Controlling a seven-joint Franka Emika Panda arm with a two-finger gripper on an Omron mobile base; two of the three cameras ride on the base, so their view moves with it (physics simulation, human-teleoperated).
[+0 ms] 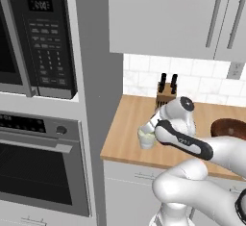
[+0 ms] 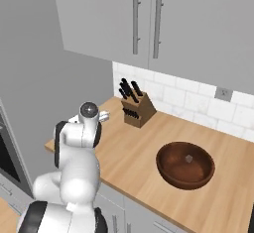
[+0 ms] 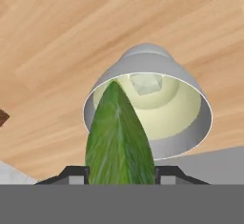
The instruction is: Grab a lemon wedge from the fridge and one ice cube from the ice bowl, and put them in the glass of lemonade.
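In the left base view the glass of lemonade [image 1: 146, 138] stands near the wooden tabletop's [image 1: 126, 138] front-left corner, the arm's hand over it. The knife block [image 1: 166, 98] sits at its one o'clock, the ice bowl [image 1: 229, 128] at three o'clock. In the hand view the fingers [image 3: 120, 173] flank the lemon wedge [image 3: 119, 137], seemingly gripping it, above the glass, an ice cube [image 3: 147, 83] inside.

You're looking at a glossy white arm [image 1: 192, 182] built of rounded, bulging segments. Dark grey to black bands ring its joints, and a round dark cap with a small pale centre [image 2: 89, 109] closes one joint. The claw's [image 3: 121, 173] two small fingertips [image 3: 74, 174] are dark with pale grey faces.
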